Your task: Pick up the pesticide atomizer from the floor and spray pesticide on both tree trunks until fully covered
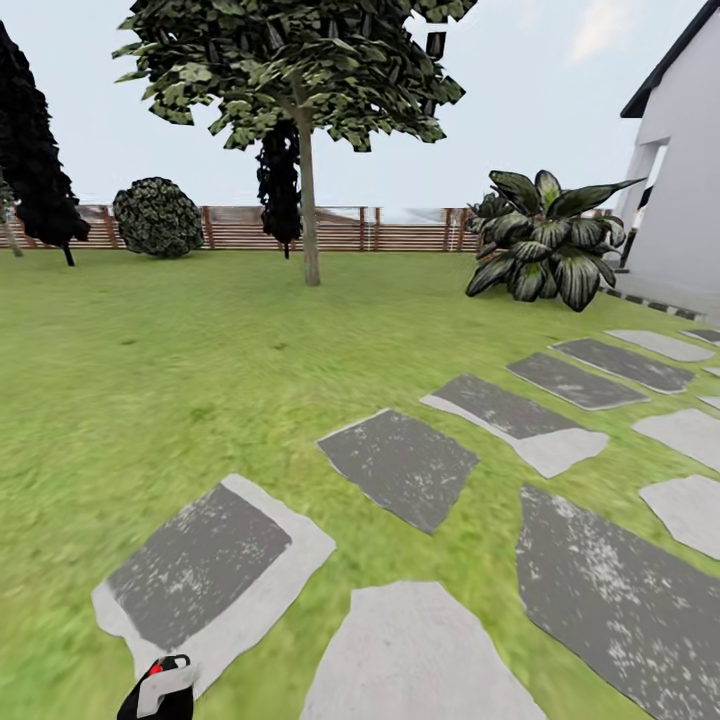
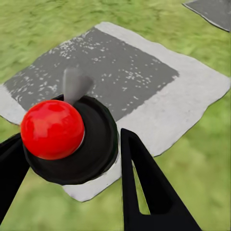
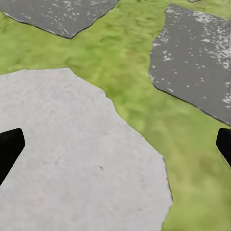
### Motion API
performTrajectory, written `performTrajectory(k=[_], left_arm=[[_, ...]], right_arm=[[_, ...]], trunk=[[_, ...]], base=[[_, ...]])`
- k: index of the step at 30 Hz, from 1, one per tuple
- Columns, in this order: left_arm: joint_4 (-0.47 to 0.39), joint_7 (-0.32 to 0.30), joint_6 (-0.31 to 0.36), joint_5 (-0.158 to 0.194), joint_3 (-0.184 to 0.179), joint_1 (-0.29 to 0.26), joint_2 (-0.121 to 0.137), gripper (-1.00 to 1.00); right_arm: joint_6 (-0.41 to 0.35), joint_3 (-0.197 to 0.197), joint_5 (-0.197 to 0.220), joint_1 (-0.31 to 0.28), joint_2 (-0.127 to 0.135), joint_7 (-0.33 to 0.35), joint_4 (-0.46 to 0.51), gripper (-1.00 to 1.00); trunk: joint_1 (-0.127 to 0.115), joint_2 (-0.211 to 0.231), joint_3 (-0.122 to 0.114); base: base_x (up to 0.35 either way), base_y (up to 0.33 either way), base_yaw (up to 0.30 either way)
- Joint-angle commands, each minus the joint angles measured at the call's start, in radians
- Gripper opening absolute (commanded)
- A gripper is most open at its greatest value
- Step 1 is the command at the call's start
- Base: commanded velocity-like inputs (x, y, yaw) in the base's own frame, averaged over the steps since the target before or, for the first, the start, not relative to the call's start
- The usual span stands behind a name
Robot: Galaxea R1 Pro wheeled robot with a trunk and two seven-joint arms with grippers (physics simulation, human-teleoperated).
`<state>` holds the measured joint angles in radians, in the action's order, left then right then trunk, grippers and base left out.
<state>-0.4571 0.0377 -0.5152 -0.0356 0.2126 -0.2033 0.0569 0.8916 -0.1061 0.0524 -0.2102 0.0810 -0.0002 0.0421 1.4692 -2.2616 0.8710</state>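
the left claw (image 2: 72, 163) clenches the atomizer (image 2: 67, 139), glossy red ball on a round black cap, over a speckled grey stone (image 2: 120, 72). the right claw (image 3: 115, 149) hangs released above smooth pale stone (image 3: 72, 163). beyond blurry lawn (image 1: 150, 380), a thin-trunked tree (image 1: 308, 200), slatted fence (image 1: 340, 230), broad-leaved plant (image 1: 545, 240).

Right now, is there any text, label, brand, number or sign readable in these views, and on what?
None: no readable text in these views.
The red-topped sprayer in the left gripper shows no label.
The stepping stones, fence and house wall carry no writing or sign.
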Motion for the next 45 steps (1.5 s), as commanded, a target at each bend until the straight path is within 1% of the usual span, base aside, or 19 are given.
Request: performTrajectory(k=[1,45], left_arm=[[0.001,0.004,-0.003,-0.004,0.001,-0.001,0.000,-1.00],[-0.005,0.004,-0.003,-0.004,0.001,-0.001,0.000,-1.00]], right_arm=[[0.003,-0.001,0.003,0.000,0.000,0.002,-0.001,1.00],[0.003,-0.001,0.003,0.000,0.000,0.002,-0.001,1.00]], trunk=[[0.000,0.000,0.001],[0.000,0.000,0.001]], base=[[0.340,0.000,0.000],[0.340,0.000,0.000]])
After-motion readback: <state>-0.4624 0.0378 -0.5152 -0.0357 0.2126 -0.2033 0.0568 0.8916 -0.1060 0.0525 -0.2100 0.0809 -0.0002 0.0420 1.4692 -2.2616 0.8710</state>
